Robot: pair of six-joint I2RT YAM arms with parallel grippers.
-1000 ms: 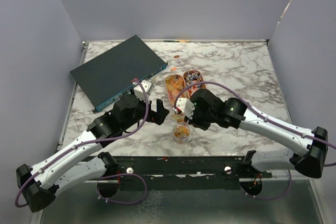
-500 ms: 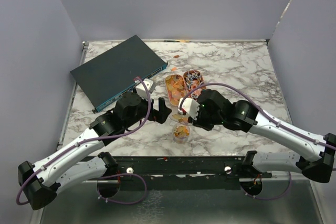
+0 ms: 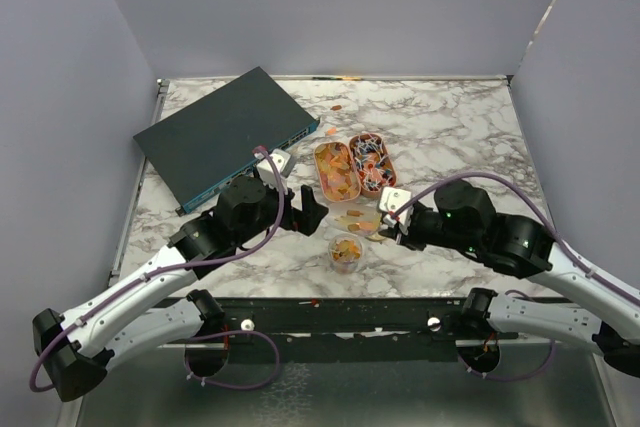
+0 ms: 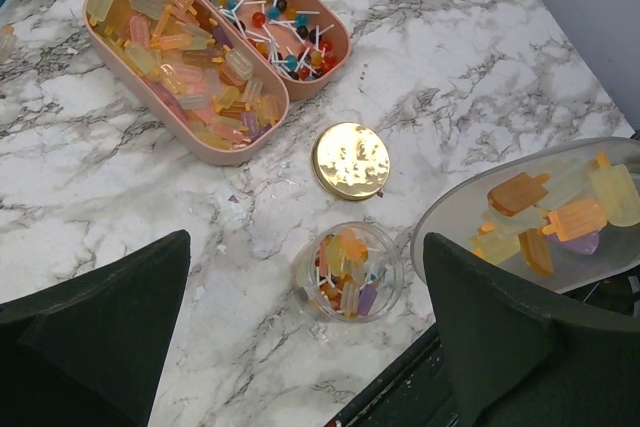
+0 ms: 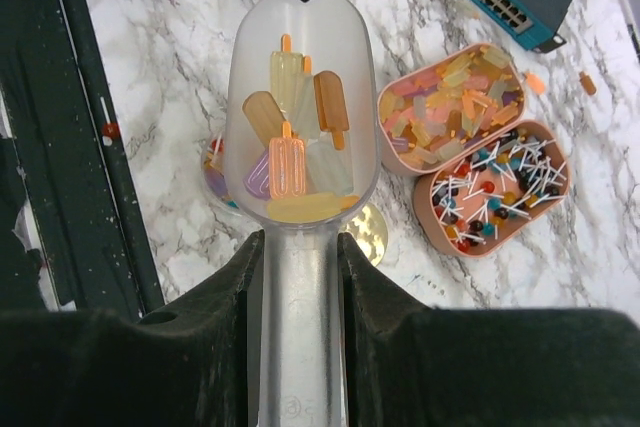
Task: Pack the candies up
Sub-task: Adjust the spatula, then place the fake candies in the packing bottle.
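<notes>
Your right gripper (image 5: 298, 282) has risen within the last second, leaving the two oval peach-coloured trays (image 4: 235, 157) in full view. Its jaws are clamped close on the handle of the clear plastic scoop (image 5: 300, 47), which carries a load of orange, yellow and purple lolly-shaped candies (image 5: 290, 152). The scoop's bowl hangs above the table just beside the small clear jar (image 4: 347, 272), which is part filled. Your left gripper (image 3: 312, 212) stands wide open and empty near the jar.

Judgement: scooping is done and tipping into the jar remains. The round gold lid (image 4: 351, 160) lies off, beside the jar.
</notes>
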